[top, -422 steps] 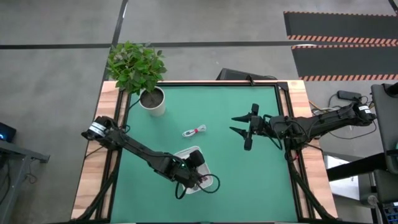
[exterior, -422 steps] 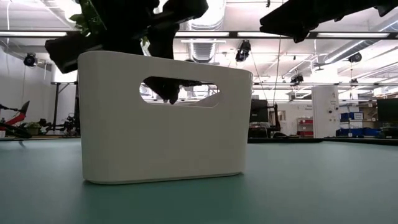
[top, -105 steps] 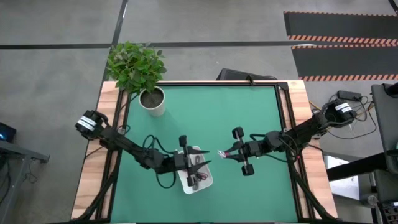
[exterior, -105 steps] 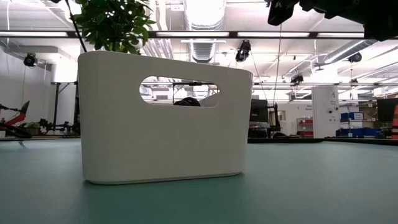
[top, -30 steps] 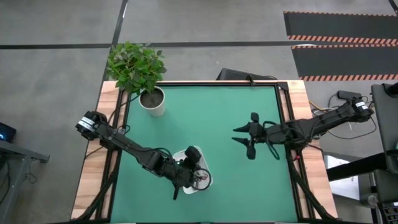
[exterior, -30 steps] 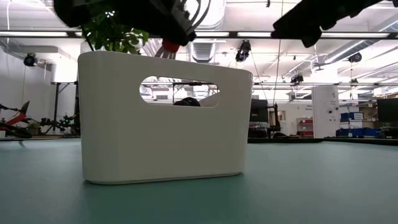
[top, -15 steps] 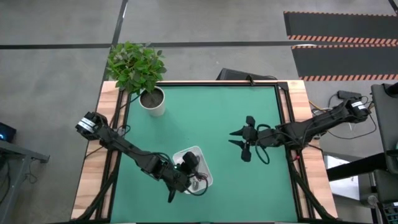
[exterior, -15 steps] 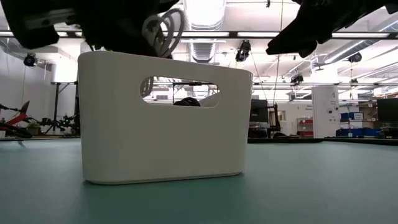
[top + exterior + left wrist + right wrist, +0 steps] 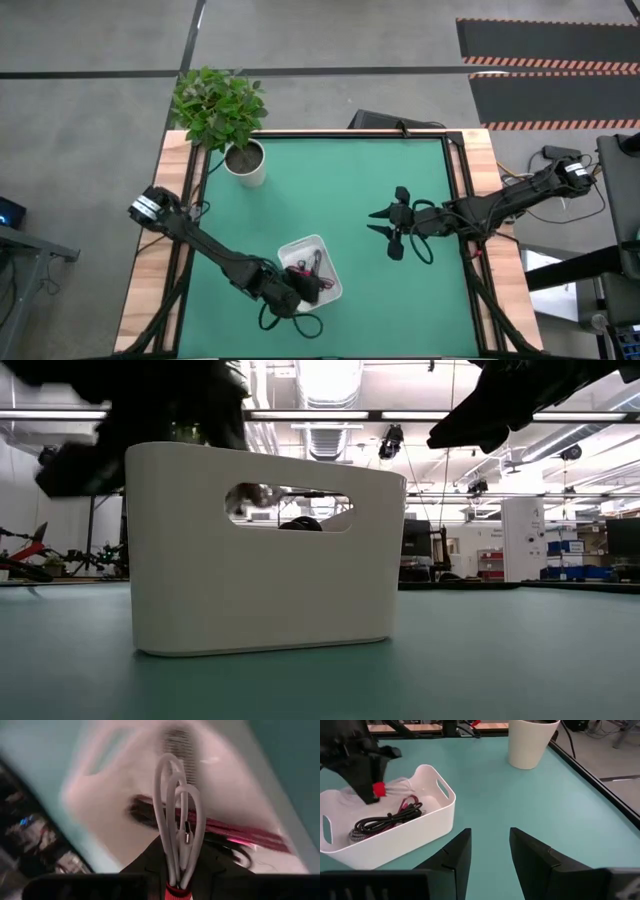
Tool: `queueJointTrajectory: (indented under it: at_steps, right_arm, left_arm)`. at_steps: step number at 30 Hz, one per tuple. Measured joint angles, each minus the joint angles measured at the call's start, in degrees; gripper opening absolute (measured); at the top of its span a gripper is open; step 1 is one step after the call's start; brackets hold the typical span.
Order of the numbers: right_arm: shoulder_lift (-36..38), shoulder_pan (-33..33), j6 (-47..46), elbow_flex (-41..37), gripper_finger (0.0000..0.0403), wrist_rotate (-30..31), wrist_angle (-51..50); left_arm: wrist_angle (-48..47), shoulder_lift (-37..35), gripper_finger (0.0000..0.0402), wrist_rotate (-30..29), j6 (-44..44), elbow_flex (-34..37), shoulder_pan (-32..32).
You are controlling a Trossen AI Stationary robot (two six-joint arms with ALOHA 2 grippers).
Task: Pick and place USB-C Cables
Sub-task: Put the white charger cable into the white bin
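Near the bench's (image 9: 400, 290) front edge, left of centre, the white tray (image 9: 326, 257) sits at a slant on the green mat, with bare mat on all sides of it. The left pincer (image 9: 296, 293) hangs over the tray's front corner, pinching the white cable (image 9: 176, 837). That cable is a looped bundle; in the left wrist view its long axis runs straight out from the fingers toward the tray floor, loops foremost, a plug end showing among the strands. Below it in the tray lie the black cable (image 9: 380, 823) and the red cable (image 9: 409, 803), both stretched roughly along the tray's length; a braided grey cable (image 9: 355, 836) seems to lie at one end, though it is small. The right pincer (image 9: 381, 222) hovers over open mat right of centre, well apart from the tray, fingers spread and holding nothing. A potted plant (image 9: 222, 108) stands at the back left corner.
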State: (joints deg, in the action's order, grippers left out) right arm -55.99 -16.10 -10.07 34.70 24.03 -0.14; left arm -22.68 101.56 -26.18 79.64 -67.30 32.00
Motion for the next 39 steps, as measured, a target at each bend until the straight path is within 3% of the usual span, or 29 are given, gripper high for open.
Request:
queueJointTrajectory:
  at_steps: [6, 23, 39]
  right_arm:
    - [-0.05, 0.00, -0.02, -0.15, 0.0119, -0.01, 0.06]
    - [-0.06, 0.00, -0.02, -0.28, 0.0117, 0.00, 0.23]
    - [-0.06, 0.00, -0.01, -0.33, 0.0121, -0.02, 0.21]
  left_arm:
    - [0.78, 1.86, 0.0037, -2.88, 0.11, -0.30, -0.05]
    - [2.21, 1.61, 0.0041, -2.40, 0.19, 0.13, -0.03]
    - [3.02, 1.59, 0.0109, -2.78, 0.15, 0.17, -0.14]
